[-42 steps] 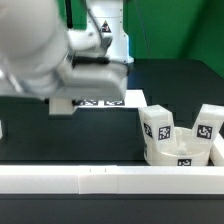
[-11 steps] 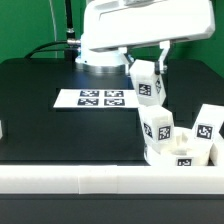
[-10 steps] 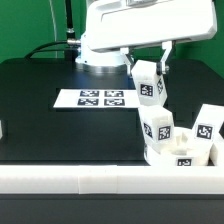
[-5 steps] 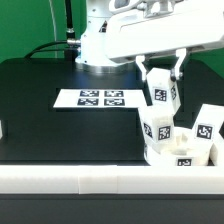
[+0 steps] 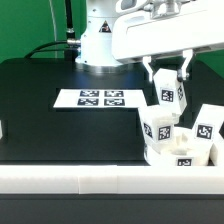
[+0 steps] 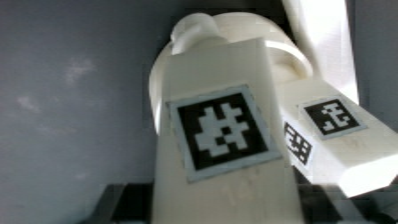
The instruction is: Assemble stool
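1. Exterior view: a white robot arm reaches in from twelve o'clock over a black table point(image 5: 40, 120). Its gripper point(image 5: 167, 82) hangs at about two o'clock in the picture, fingers pointing down.

2. The fingers are clamped on a small white blocky stool leg point(image 5: 165, 98), one finger on each side of it. The leg is held upright, tag facing the camera, off the table. Held this way, its lower end is free to go down into the seat.

3. At about four o'clock sits the round white seat point(image 5: 180, 152), lying flat near a long white rail point(image 5: 100, 180) that runs across the picture at six o'clock. Two more legs already stand upright on the seat: one point(image 5: 157, 128) just below the held leg, another point(image 5: 207, 127) at the exterior view's right.

4. The held leg hovers just above and slightly behind the standing legs, likely being lined up with an open socket; that socket is not visible.

5. The flat marker board point(image 5: 96, 99) lies at nine o'clock from the gripper, well apart from it.

6. Wrist view: the held leg point(image 6: 222, 120) fills the picture, seen lengthwise with its tag facing the camera. Beside it, at four o'clock, another tagged leg point(image 6: 329, 135) appears, close by. The seat is partly visible here behind the held leg.
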